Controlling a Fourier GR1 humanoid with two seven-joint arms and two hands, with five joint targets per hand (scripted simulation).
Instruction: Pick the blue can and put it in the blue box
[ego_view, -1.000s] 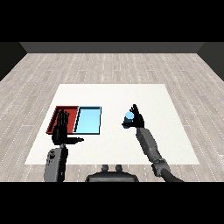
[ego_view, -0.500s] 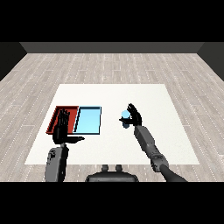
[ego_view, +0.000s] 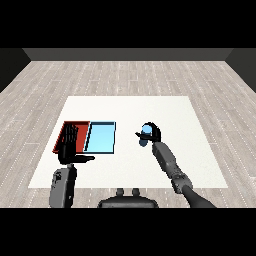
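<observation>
Head view: you have only this one view to go on, looking down and forward across the white bench (ego_view: 130, 107).
Bench: you see one, white, standing on a grey plank floor (ego_view: 125, 75).
Trays: you can count two, lying side by side and touching on the left part of the bench.
Red tray (ego_view: 79, 124): your outer one, on the left; its near part is hidden behind the left hand.
Blue tray (ego_view: 101, 137): light blue, just right of the red one, with nothing showing inside it.
Cans: you can count one.
Blue can (ego_view: 145, 133): held in the right hand, right of the blue tray and apart from it; whether it is lifted off the bench or touching it you cannot tell.
Hands: you see two, both black, each on a grey forearm.
Right hand (ego_view: 152, 134): curled round the blue can, with the thumb pointing left toward the trays; its forearm runs down to the lower right.
Left hand (ego_view: 69, 145): released, holding nothing, raised with its fingers straight and pointing up and its thumb stuck out to the right, in front of the red tray's near end.
</observation>
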